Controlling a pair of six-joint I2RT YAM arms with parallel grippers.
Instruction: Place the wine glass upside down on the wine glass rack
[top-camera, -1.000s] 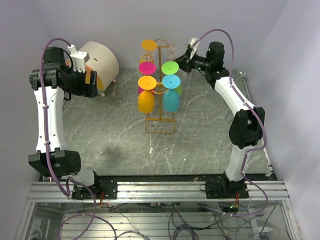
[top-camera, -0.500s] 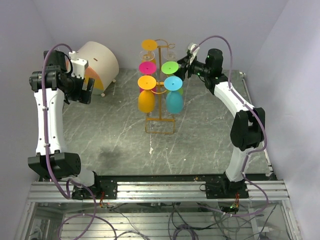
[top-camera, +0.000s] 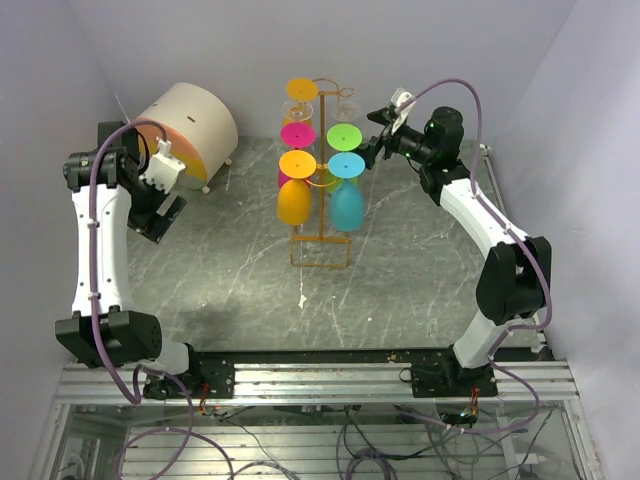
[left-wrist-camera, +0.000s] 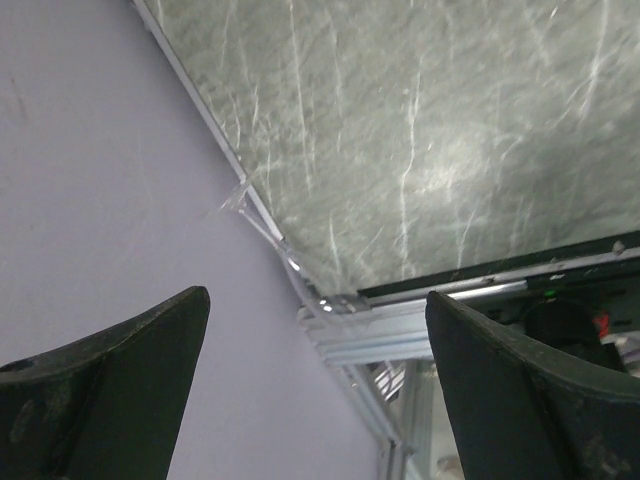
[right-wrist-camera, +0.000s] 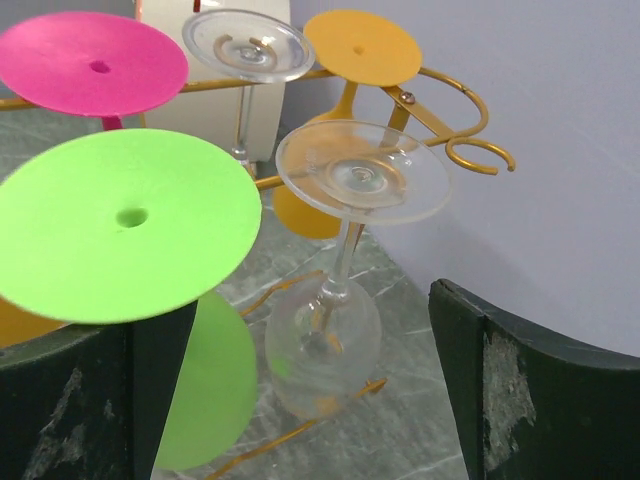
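On the grey marbled worktop (top-camera: 200, 260): all hung, nothing held

Tall orange-yellow thin-wire wine glass rack (top-camera: 320, 228) stands centre back, hung with coloured glasses (top-camera: 292, 203). Its clear stemmed wine glass (right-wrist-camera: 362, 175) hangs upside down, foot on top, beside a lime-green foot (right-wrist-camera: 120, 225). Facing it, the right tool (right-wrist-camera: 312, 330) is spread wide, gripping nothing. At the left edge, the left tool (left-wrist-camera: 318, 330) is likewise spread, empty.

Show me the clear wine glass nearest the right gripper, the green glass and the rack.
clear wine glass (right-wrist-camera: 362, 172), right wrist view, on its round foot.
green glass (right-wrist-camera: 150, 240), right wrist view, on its foot disc.
wine glass rack (right-wrist-camera: 425, 116), right wrist view, on a hook arm.
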